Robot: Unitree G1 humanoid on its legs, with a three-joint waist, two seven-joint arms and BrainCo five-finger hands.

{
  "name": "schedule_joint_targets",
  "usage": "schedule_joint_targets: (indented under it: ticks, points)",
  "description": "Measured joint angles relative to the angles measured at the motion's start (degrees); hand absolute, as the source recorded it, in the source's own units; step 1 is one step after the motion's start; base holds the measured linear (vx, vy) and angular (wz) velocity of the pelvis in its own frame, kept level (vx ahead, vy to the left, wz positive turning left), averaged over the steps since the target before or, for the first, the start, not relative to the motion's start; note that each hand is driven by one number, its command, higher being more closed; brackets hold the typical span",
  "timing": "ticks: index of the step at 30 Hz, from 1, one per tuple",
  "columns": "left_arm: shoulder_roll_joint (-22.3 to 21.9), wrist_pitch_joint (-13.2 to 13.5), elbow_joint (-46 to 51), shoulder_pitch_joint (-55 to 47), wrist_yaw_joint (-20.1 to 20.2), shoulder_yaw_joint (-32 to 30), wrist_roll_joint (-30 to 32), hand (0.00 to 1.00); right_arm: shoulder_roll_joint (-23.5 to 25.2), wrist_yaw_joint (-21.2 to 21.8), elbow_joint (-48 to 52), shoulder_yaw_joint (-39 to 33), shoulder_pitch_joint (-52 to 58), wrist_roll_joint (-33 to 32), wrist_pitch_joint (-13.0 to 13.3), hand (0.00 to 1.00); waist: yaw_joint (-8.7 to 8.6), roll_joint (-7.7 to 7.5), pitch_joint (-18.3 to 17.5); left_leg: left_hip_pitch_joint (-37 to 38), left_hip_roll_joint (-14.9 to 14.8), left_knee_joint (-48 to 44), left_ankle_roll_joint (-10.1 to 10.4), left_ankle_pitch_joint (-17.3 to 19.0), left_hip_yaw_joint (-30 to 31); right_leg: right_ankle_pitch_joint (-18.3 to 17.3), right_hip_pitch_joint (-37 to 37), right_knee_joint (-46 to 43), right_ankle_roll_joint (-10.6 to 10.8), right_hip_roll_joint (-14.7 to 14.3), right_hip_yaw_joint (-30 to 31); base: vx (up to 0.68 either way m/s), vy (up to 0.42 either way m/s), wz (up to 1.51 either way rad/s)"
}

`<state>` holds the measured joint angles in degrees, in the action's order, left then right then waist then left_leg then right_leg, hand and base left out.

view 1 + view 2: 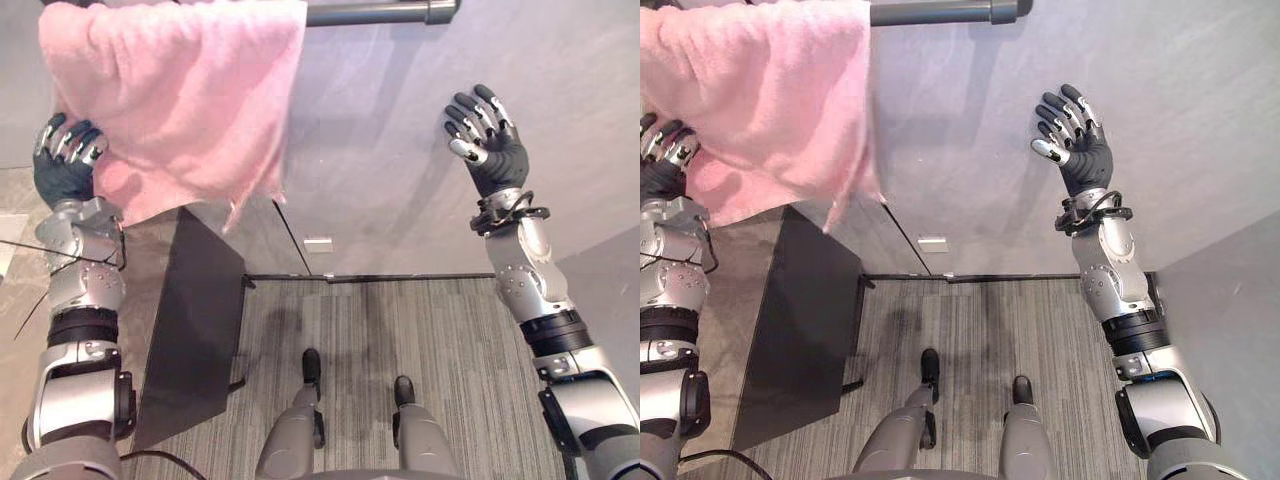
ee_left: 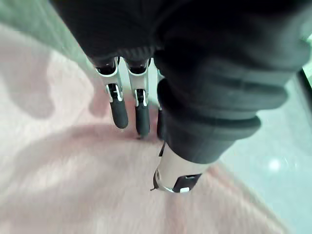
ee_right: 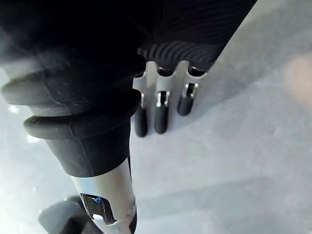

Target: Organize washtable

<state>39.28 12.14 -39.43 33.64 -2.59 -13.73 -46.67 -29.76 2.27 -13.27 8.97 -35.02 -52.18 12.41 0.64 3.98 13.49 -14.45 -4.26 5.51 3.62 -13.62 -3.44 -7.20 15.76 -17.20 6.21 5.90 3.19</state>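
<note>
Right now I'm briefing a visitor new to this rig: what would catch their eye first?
The pink towel hanging over the grey bar, top left, stands out most. The left hand lays straight fingers on its lower left edge; the right hand is raised, open, before the grey wall.

The left arm (image 1: 82, 300) reaches straight up, and the left robot hand (image 1: 64, 165) at its end shows its back, with fingers nearly straight and only lightly bent. The right arm (image 1: 532, 275) is raised to about the same height. The right robot hand (image 1: 490, 145) has its fingers spread, relaxed and empty.
</note>
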Motion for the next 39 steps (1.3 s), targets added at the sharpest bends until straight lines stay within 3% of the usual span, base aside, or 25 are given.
schedule_joint_targets:
  ticks: [7,13,16,21,25,29,33,37,39]
  points:
    - [0.81,-0.64,-1.68,-3.83,1.38,-3.89,0.12,0.0,0.05,0.35,-0.01,-2.92,1.72,0.68,-0.39,0.0,0.23,-0.48,-0.02,1.01,0.13,0.34,0.4,0.53,0.2,-0.65,-0.76,-0.77,-0.19,-0.19,-0.1,0.0,-0.047,0.02]
    - [2.95,-0.67,-1.72,-5.43,1.42,-5.24,0.12,0.0,0.06,-0.46,-0.01,-7.97,4.89,3.45,-0.48,0.0,0.17,-1.76,-0.4,2.17,0.1,0.35,0.19,0.68,0.28,-0.66,-2.15,-0.4,-0.18,0.02,-0.15,0.01,-0.015,0.01]
    - [3.04,-0.67,-1.7,-5.53,1.26,-8.61,0.14,0.0,0.07,-3.04,-0.03,-14.5,6.61,5.24,-0.5,0.0,0.21,-2.07,-0.62,2.37,0.12,0.35,-0.02,0.84,0.37,-0.53,-2.86,0.7,0.0,0.11,-0.16,0.0,0.0,0.0]
    - [3.11,-0.58,0.3,-8.42,-1.37,-13.95,0.23,0.0,0.02,-12.09,-0.79,-27.44,7.13,8.18,-0.36,0.0,0.04,-3.7,-3.21,3.64,0.22,0.36,-0.13,1.33,-0.25,0.16,-5.02,3.19,0.28,0.27,0.22,0.05,-0.013,-0.04]
    - [2.97,-0.56,7.27,-11.2,-2.92,-14.07,1.78,0.0,-0.02,-15.04,6.12,-30.83,7.24,10.64,-0.06,0.0,0.03,-4.26,-4.99,4.97,0.09,0.36,0.14,2.2,-1.56,1.0,-6.67,5.33,0.47,0.19,1.51,0.05,-0.014,-0.17]
    - [0.05,-0.24,18.02,-10.99,-3.02,-12.02,3.63,0.0,0.2,-14.46,17.17,-26.22,7.2,12.22,2.47,0.0,-0.19,-4.28,-7.14,6.84,0.32,0.38,-0.29,2.29,-2.69,1.91,-8.92,7.05,0.51,0.35,1.95,0.06,-0.009,-0.13]
    - [-3.7,0.17,26.19,-7.45,-3.06,-2.49,5.17,0.0,4.51,-10.54,23.4,-12.65,5.21,11.69,5.04,0.0,-0.37,-3.74,-9.87,7.65,-0.05,0.4,-0.01,2.95,-2.9,2.01,-9.81,7.34,0.36,-0.04,1.79,0.01,-0.011,-0.02]
    - [-4.9,0.58,31.36,-2.53,-2.56,5.55,5.26,0.0,7.93,-5.25,23.61,0.44,4.27,10.42,3.89,0.0,0.05,-3.12,-10.76,8.17,-0.12,0.4,-0.1,3.26,-2.76,2.06,-10.56,7.53,0.22,-0.06,1.5,-0.01,-0.011,0.04]
    - [-4.89,1.17,34.83,-1.05,-1.52,9.43,5.13,0.0,8.66,-1.93,23.15,7.93,4.09,9.76,2.1,0.0,0.14,-2.81,-11.55,8.19,-0.07,0.4,-0.14,3.23,-2.3,2.15,-11.08,7.87,0.32,0.17,0.89,0.01,-0.009,0.13]
